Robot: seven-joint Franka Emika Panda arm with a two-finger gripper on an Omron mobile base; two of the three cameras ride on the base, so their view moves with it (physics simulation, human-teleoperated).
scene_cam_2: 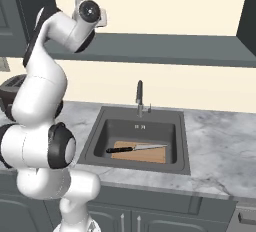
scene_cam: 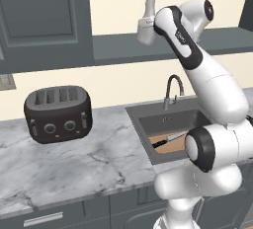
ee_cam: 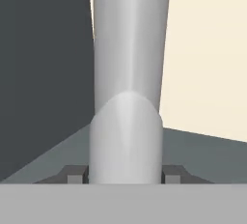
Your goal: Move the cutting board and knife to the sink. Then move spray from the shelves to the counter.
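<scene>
Up at the shelves [scene_cam: 217, 43], pincer [ee_cam: 126, 175] pinches the spray [ee_cam: 128, 97], cabinet [ee_cam: 43, 73] close alongside.

marble counter [scene_cam: 89, 164] (toaster [scene_cam: 58, 113] on it), shelves [scene_cam_2: 165, 51]

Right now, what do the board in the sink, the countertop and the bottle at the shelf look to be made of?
Cutting board: light-brown wood, matte.
Counter: grey-white marble or a marble-look slab, smooth, with dark veins; which of the two, the render leaves open.
Spray: pale grey, likely opaque plastic, with a white trigger head; the soft sheen on its body suggests a smooth finish.
</scene>
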